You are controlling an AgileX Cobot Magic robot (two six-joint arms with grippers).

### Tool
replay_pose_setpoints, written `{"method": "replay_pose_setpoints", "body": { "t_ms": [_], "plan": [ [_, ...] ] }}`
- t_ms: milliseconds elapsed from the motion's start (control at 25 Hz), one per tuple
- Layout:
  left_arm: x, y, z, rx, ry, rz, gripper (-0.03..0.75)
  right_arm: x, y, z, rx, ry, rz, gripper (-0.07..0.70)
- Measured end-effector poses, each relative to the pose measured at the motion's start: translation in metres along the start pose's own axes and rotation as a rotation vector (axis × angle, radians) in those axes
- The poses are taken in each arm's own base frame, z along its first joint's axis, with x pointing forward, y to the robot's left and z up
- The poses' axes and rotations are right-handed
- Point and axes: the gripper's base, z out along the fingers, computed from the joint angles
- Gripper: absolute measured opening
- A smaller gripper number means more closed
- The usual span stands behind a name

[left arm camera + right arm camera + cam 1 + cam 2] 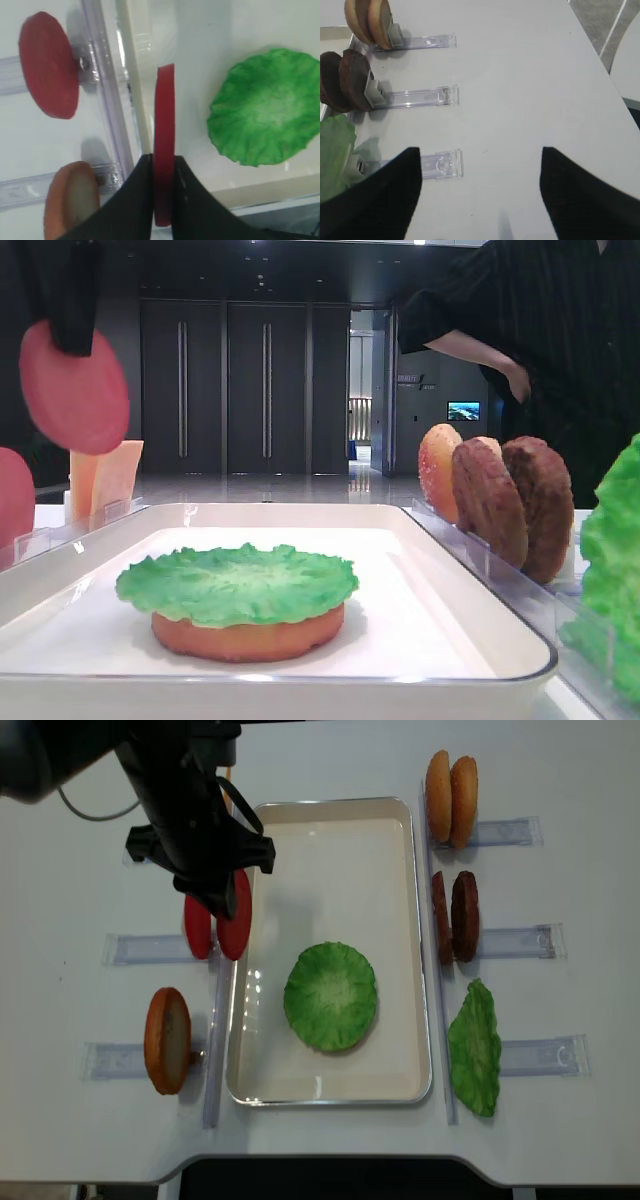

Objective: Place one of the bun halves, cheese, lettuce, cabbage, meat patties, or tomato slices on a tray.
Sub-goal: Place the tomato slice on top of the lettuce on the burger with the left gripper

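Observation:
My left gripper [163, 162] is shut on a red tomato slice [164, 125], held on edge over the left rim of the white tray [330, 806]. The same slice [75, 390] hangs high at the left in the low front view. In the tray a green lettuce leaf [330, 997] lies on a bun half [248, 635]. A second tomato slice [197, 927] stands in its clear holder just left of the held one. My right gripper [479, 151] is open over bare table, nothing between its fingers.
Right of the tray, clear holders carry two bun halves [450, 785], two meat patties [455, 915] and a green leaf [473, 1047]. A bun half [167, 1040] stands at the front left. Cheese slices [105, 480] stand at the far left. A person [540, 340] stands behind.

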Motion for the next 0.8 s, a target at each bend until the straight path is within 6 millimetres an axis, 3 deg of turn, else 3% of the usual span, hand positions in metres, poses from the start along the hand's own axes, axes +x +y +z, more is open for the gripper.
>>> {"method": "replay_pose_setpoints", "body": {
  "t_ms": [240,360,520,800],
  "plan": [
    [0.018,-0.012,-0.036,0.211,-0.073,0.047,0.054,0.0,0.0,0.0,0.0,0.0,0.0,0.479],
    [0.027,-0.016,-0.043,0.301,-0.099,0.073,0.054,0.0,0.0,0.0,0.0,0.0,0.0,0.479],
    [0.033,-0.023,-0.033,0.398,-0.091,0.095,0.054,0.0,0.0,0.0,0.0,0.0,0.0,0.479],
    [0.046,-0.027,0.004,0.513,-0.092,0.11,0.054,0.0,0.0,0.0,0.0,0.0,0.0,0.479]
  ]
}}
